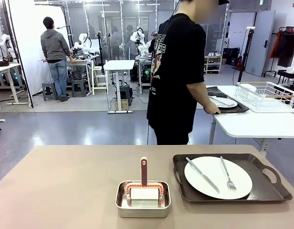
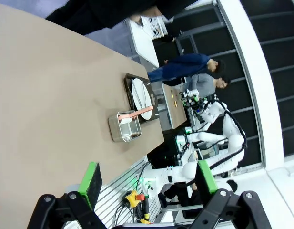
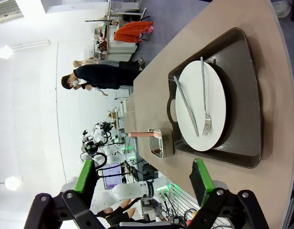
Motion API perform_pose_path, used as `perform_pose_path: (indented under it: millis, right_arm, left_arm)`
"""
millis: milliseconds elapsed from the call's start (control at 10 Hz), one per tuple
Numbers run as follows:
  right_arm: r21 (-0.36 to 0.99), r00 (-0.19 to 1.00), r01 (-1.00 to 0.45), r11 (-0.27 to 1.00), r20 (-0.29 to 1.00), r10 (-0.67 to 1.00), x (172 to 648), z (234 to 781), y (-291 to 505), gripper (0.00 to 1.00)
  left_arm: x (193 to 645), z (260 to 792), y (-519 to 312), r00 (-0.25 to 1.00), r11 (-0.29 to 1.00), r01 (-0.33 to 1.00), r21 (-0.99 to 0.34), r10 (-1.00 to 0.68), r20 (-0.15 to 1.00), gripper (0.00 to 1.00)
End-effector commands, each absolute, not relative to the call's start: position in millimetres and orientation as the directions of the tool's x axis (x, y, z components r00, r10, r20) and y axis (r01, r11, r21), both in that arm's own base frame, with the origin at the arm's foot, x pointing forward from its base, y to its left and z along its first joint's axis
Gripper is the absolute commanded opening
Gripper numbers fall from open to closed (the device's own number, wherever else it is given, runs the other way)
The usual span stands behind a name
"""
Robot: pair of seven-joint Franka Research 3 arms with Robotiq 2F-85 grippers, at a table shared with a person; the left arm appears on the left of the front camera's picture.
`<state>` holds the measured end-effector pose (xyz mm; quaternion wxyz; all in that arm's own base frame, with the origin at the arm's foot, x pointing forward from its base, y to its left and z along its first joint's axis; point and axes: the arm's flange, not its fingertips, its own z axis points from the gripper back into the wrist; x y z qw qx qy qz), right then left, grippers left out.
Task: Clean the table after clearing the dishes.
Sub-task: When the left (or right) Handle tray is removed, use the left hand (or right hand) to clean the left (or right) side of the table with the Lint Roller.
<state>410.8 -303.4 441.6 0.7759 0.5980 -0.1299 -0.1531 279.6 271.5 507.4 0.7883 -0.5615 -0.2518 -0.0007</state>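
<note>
Beige table (image 1: 65, 181) spans the front view, bearing one brown tray (image 1: 273, 190) with a white plate (image 1: 242, 179), knife and fork, beside a steel pan (image 1: 143, 210). Beyond, a person's hand (image 1: 211, 109) touches a second tray (image 1: 239, 109) on the white table (image 1: 251, 126). The wrist views add the left gripper (image 2: 149, 177) and right gripper (image 3: 142, 176), both spread wide and holding nothing.

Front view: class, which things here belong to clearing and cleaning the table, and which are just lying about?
Belongs to the job:
- table
- near tray with plate, knife, fork
- far tray with second plate, at the person's hand
- brush in the pan, probably for wiping

Just lying about:
- wire rack
- stools
- hanging clothes
</note>
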Motion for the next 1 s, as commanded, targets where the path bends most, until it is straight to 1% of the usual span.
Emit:
perform_pose_path:
  millis: [0, 200, 300, 500, 600, 700, 900]
  right_arm:
    - [0.969, 0.918, 0.08, 0.235, 0.021, -0.397, 410, 444, -303, 1.0]
    - [0.969, 0.918, 0.08, 0.235, 0.021, -0.397, 410, 444, -303, 1.0]
    - [0.969, 0.918, 0.08, 0.235, 0.021, -0.397, 410, 444, -303, 1.0]
    - [0.969, 0.918, 0.08, 0.235, 0.021, -0.397, 410, 444, -303, 1.0]
    - [0.969, 0.918, 0.08, 0.235, 0.021, -0.397, 410, 444, -303, 1.0]
    - [0.969, 0.918, 0.08, 0.235, 0.021, -0.397, 410, 444, -303, 1.0]
    - [0.969, 0.918, 0.08, 0.235, 0.021, -0.397, 410, 444, -303, 1.0]
  left_arm:
    - [284, 546, 241, 0.841, 0.417, 0.452, -0.788, 0.095, 0.533, 1.0]
    - [315, 572, 208, 0.821, 0.48, 0.525, -0.703, -0.068, 0.566, 1.0]
    - [337, 584, 179, 0.793, 0.5, 0.582, -0.641, -0.173, 0.584, 1.0]
    - [371, 605, 108, 0.702, 0.535, 0.7, -0.472, -0.395, 0.593, 1.0]
    - [384, 608, 70, 0.662, 0.548, 0.741, -0.389, -0.494, 0.564, 1.0]
    - [393, 609, 27, 0.604, 0.522, 0.793, -0.315, -0.602, 0.523, 1.0]
    - [405, 602, -37, 0.503, 0.485, 0.859, -0.165, -0.736, 0.453, 1.0]
